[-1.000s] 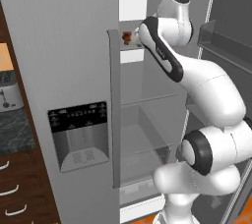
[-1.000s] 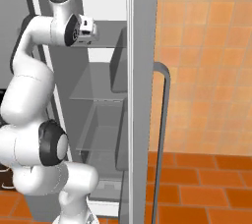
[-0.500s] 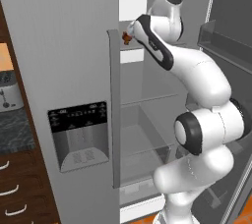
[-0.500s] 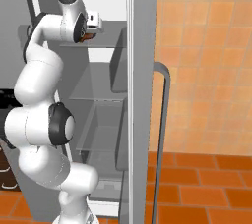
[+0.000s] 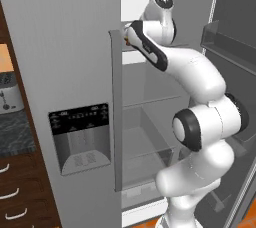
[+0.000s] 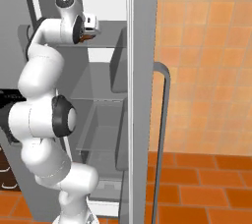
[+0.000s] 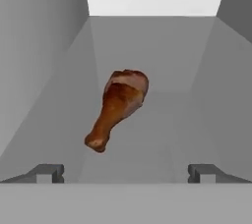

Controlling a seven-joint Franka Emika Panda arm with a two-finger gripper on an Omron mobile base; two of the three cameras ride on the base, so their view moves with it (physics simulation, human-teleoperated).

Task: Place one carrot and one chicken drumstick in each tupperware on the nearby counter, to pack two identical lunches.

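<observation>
Grey fridge shelf (image 7: 162,134): one chicken drumstick (image 7: 118,107) lies directly on it, ahead of the end effector, slightly left of its centreline. Thick end points away; bone end points toward the fingertips.

Franka Panda arm (image 5: 200,122), rendered. Glossy white shell built of rounded, bulbous link segments, each swelling at the joints and narrowing between them. Dark charcoal bands ring the joints; one large black-rimmed disc with a white centre cap sits on the side of the middle link, seen in both base views. A long dark strip runs along the upper link beside the fridge door edge (image 5: 116,112). Topmost joint ends in a round cap with a dark circular centre. Small white boxy hand housing at the wrist. Gripper (image 7: 126,174): two short, dark grey, square-ended finger tips (image 7: 47,173), matte, unmarked. No cables, screws or lettering discernible.
</observation>
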